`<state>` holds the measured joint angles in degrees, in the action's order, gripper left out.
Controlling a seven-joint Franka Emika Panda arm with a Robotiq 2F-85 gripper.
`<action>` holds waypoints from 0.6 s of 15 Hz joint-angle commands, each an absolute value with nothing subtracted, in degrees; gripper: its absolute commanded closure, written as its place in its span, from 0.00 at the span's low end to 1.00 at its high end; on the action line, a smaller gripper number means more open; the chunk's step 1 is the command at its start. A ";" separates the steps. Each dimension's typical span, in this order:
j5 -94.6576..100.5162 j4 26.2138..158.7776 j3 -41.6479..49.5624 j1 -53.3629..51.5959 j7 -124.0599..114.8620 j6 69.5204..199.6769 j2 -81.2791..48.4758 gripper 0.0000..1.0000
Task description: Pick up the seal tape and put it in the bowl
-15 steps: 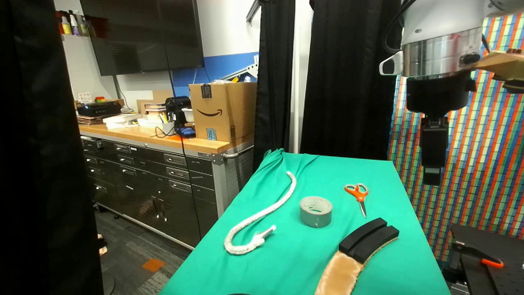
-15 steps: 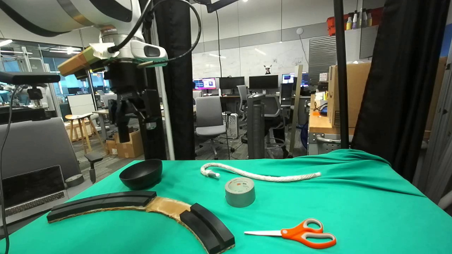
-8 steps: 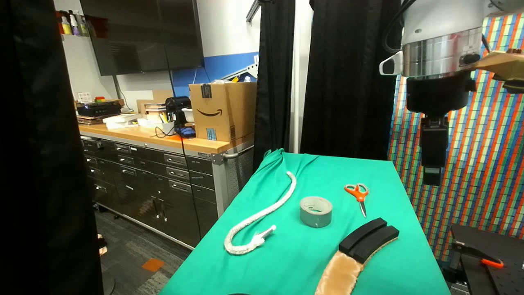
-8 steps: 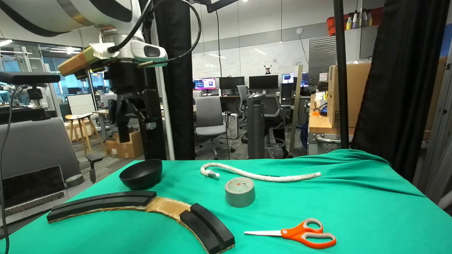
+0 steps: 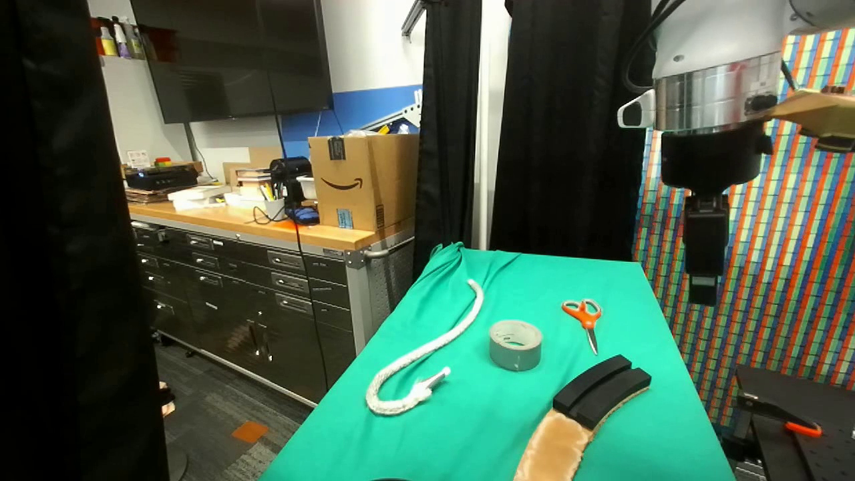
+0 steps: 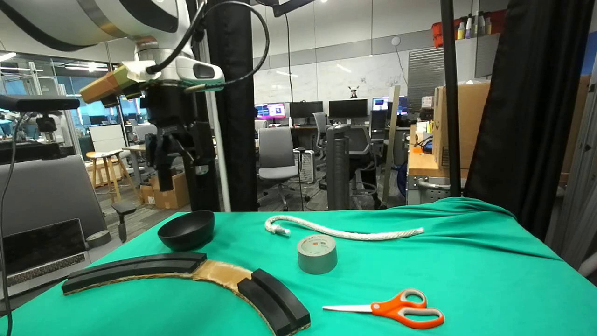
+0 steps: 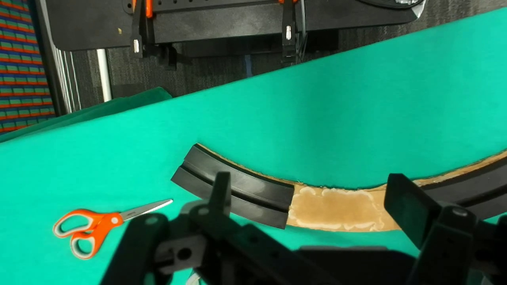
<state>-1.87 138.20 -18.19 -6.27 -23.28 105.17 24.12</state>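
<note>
The seal tape, a grey ring-shaped roll (image 5: 515, 355), lies flat on the green cloth in both exterior views (image 6: 317, 262). In the wrist view I cannot make it out behind the gripper. The bowl (image 6: 186, 231) is black and stands at the table's far left edge in an exterior view; only a sliver of dark rim (image 5: 389, 479) shows at the bottom of an exterior view. My gripper (image 6: 184, 177) is open and empty, well above the table. In the wrist view its fingers (image 7: 309, 182) are wide apart over the curved track piece. It is apart from the tape and bowl.
Orange-handled scissors (image 6: 396, 309), a white rope (image 6: 345, 234) and a curved black and tan track piece (image 6: 224, 273) lie on the cloth around the tape. The track lies in front of the bowl. Another grey roll (image 6: 99, 239) sits off the table by a laptop (image 6: 44, 254).
The arm and open gripper have shifted slightly and dropped a little: rightward in an exterior view with the bowl, leftward in an exterior view with the cardboard box. The table objects have not moved.
</note>
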 commanded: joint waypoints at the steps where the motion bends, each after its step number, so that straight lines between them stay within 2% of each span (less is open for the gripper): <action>1: -3.62 136.84 -14.90 -7.44 -20.00 108.27 24.77 0.00; 9: -5.68 136.95 -9.60 -3.94 -22.04 122.00 22.09 0.00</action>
